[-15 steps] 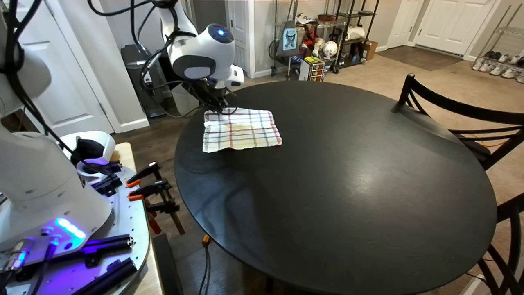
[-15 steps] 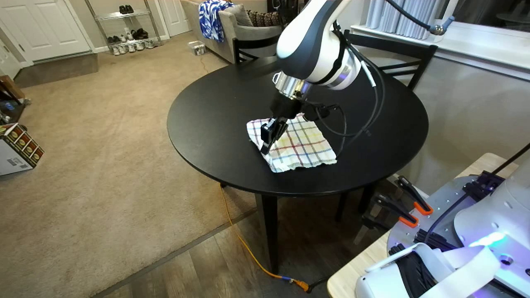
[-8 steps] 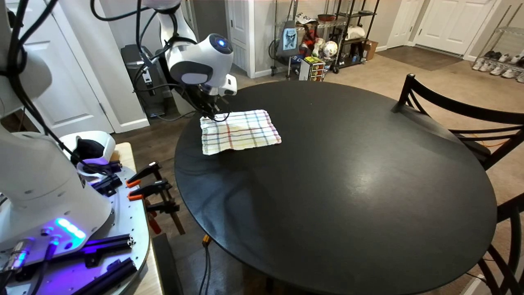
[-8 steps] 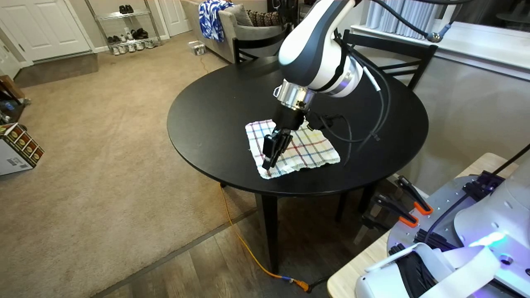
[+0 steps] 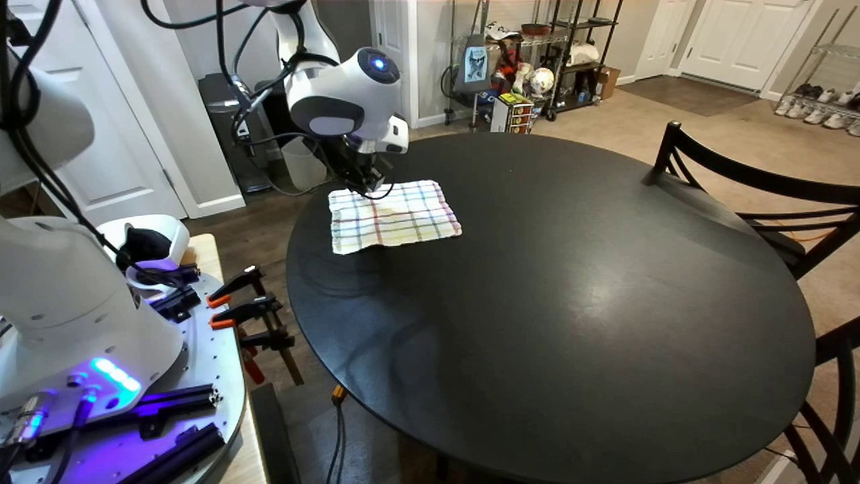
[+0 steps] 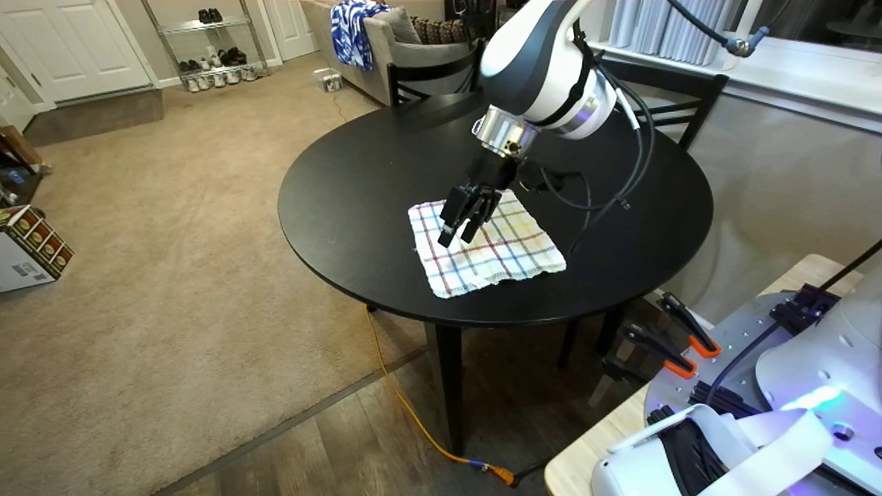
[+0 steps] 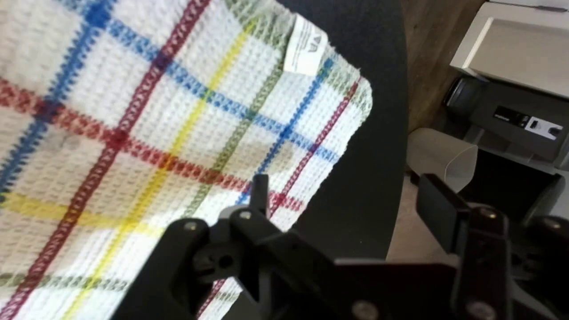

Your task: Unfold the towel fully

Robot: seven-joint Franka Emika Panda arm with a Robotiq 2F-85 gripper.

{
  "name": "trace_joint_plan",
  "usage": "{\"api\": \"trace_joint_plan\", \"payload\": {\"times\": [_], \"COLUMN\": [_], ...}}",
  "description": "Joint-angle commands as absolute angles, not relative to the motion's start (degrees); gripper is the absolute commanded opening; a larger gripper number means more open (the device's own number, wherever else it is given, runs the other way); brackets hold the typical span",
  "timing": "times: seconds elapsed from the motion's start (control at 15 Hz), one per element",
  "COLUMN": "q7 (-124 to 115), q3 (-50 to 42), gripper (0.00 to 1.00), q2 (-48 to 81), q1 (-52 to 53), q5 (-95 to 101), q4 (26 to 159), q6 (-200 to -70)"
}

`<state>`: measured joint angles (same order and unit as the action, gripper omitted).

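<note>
Below the end effector (image 6: 455,239), the towel (image 6: 493,253).

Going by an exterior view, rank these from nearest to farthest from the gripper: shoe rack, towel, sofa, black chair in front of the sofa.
1. Towel, right by the gripper.
2. Black chair, upper middle, in front of the sofa.
3. Sofa, behind that chair.
4. Shoe rack, far upper left.

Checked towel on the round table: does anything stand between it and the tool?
Nothing visible does. In an exterior view, the open tool points down over the checked towel; in the wrist view, no object shows between them. The arm's cables hang beside the tool.
</note>
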<state>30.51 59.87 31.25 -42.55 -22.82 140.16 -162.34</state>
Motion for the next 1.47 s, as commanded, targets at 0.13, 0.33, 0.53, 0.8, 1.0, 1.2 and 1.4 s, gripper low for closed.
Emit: {"api": "trace_joint_plan", "payload": {"times": [0.13, 0.33, 0.53, 0.8, 1.0, 1.2, 1.4], "q7": [27.43, 25.17, 22.90, 19.96, 20.85, 21.40, 21.83], "q3": [64.30, 67.74, 70.69, 75.31, 79.03, 80.99, 79.61], "gripper": [1.00, 1.00, 1.00, 1.00, 1.00, 1.00, 1.00], "q2": [24.36, 20.34, 15.86, 9.28, 5.92, 3.72, 5.19], "q1": [-49.26, -52.74, -55.54, -59.06, -61.97, -63.26, -62.00], "q5": [-23.48, -24.76, -27.14, -30.67, -33.73, -36.68, -35.27], "q4": [142.45, 143.95, 145.40, 147.66, 148.54, 148.78, 148.01], "q6": [-162.24, -161.92, -159.95, -158.84, -159.55, -159.98, -159.99]}}
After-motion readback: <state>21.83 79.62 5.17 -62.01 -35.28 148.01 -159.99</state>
